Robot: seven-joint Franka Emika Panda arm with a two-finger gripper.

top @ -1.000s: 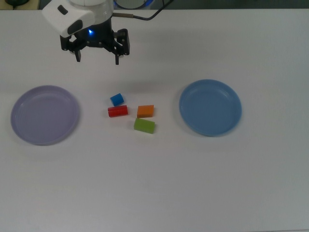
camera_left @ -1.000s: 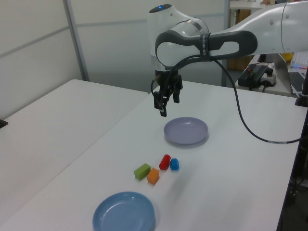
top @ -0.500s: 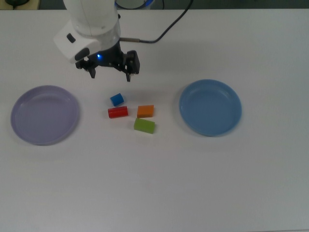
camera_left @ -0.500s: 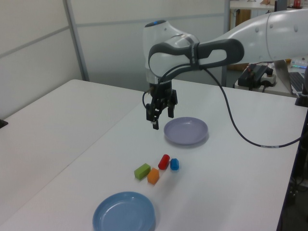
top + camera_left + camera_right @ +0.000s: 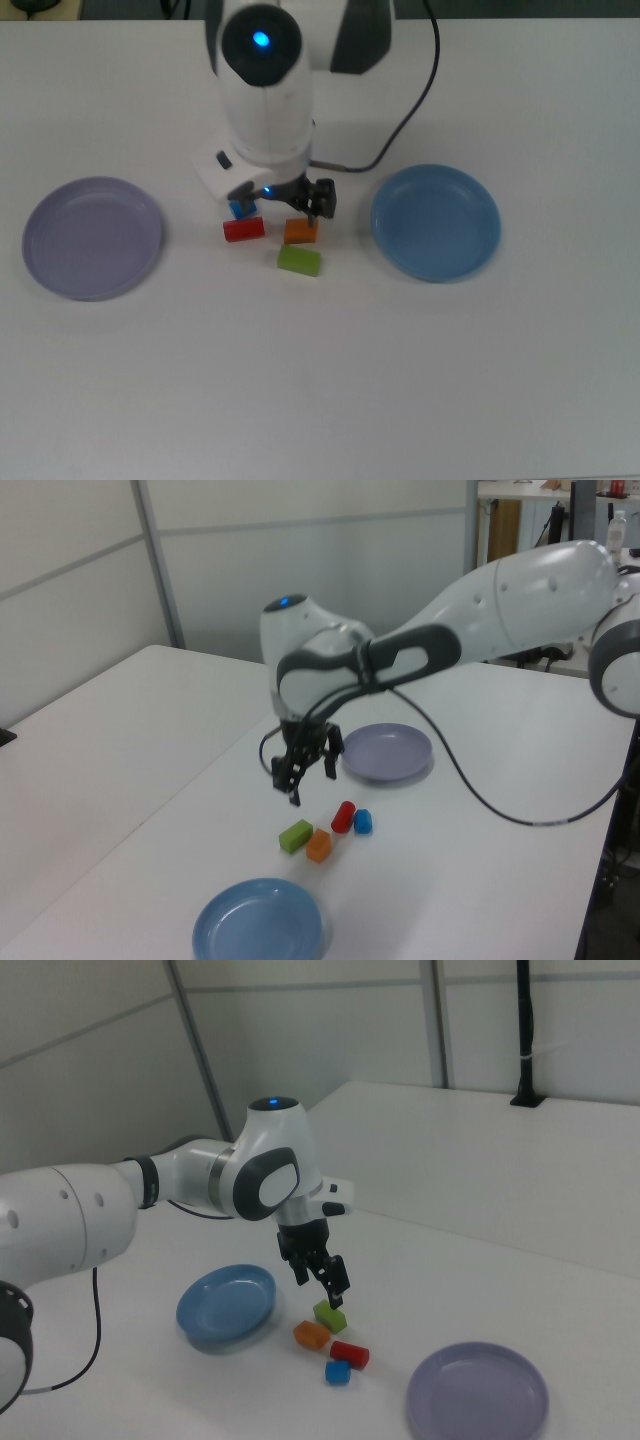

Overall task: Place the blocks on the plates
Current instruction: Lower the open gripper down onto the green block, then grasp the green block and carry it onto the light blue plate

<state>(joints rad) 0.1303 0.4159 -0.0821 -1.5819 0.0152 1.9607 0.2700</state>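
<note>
A: Where are we? Gripper [image 5: 302, 776] hangs with fingers spread, empty, over the block cluster between the lavender plate [image 5: 93, 238] and blue plate [image 5: 436, 222].

B: All four sit on the table. Orange block [image 5: 300, 231] is nearest the fingers, so we'd centre over it and close across its short sides.

A: Its long axis runs left-right in the top view; the green block [image 5: 299, 260] is slightly skewed, just below

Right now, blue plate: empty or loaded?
Empty. The blue plate shows bare; all four blocks sit on the table beside it.
</note>
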